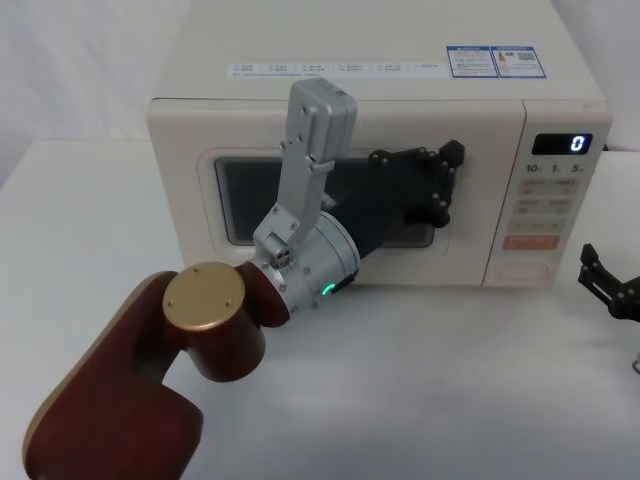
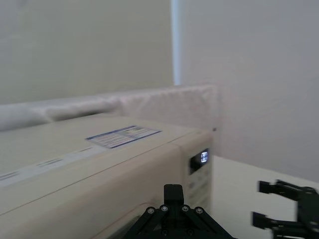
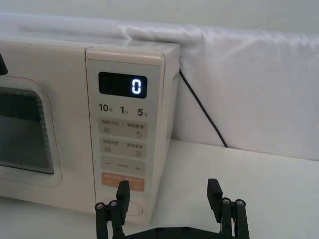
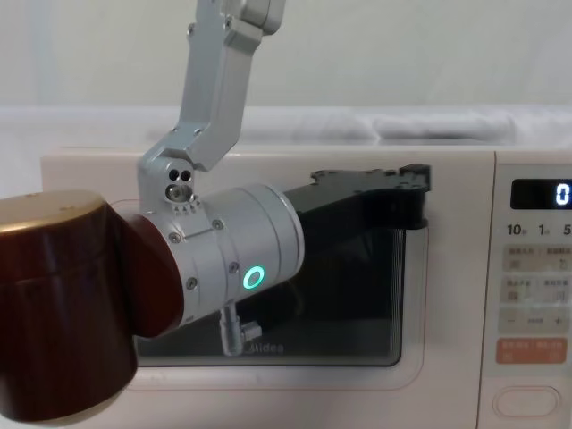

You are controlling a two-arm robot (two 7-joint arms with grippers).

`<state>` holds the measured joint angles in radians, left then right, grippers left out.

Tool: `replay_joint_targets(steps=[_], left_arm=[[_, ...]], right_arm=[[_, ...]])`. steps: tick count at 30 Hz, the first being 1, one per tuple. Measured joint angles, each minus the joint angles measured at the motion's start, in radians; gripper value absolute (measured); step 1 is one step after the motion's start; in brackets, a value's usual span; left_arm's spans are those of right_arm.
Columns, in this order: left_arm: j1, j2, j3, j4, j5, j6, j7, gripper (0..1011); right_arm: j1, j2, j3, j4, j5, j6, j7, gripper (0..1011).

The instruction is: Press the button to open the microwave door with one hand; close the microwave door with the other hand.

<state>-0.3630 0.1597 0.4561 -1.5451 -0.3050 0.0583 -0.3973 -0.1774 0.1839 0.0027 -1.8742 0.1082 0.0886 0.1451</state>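
Note:
The cream microwave door (image 1: pixel 182 185) with its dark window sits flush with the oven front, and its "Midea" logo shows in the chest view (image 4: pixel 89 183). My left gripper (image 1: pixel 447 185), black on a silver wrist with a green ring, lies shut against the door's right edge (image 4: pixel 416 189), holding nothing. Its fingertips point rightward across the door's front. The wide pill-shaped button (image 1: pixel 522 270) sits at the bottom of the control panel (image 4: pixel 527 402). My right gripper (image 1: pixel 610 285) hangs open a short way in front of that panel (image 3: pixel 168 191), with the button (image 3: pixel 135 209) just beyond its fingers.
The microwave's display (image 1: pixel 562 143) reads 0, and an orange key (image 1: pixel 530 242) sits above the button. A black cable (image 3: pixel 202 112) runs down behind the oven's right side. A white cloth-covered ledge (image 3: pixel 249 74) backs the white table (image 1: pixel 450 400).

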Motion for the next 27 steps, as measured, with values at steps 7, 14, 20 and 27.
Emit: replay_joint_targets(steps=[7,14,20,27], left_arm=[[-0.001,0.024,0.027,-0.018,-0.038,0.000,-0.039,0],[0.033,0.069,0.049,-0.080,-0.057,0.047,-0.027,0],[0.085,0.099,0.046,-0.147,-0.047,0.066,0.023,0],[0.237,0.143,-0.013,-0.297,0.016,0.084,0.157,0]], right_arm=[[0.000,0.000,0.000,0.000,0.000,0.000,0.000,1002],[0.000,0.000,0.000,0.000,0.000,0.000,0.000,1002],[0.000,0.000,0.000,0.000,0.000,0.000,0.000,1002],[0.000,0.000,0.000,0.000,0.000,0.000,0.000,1002]])
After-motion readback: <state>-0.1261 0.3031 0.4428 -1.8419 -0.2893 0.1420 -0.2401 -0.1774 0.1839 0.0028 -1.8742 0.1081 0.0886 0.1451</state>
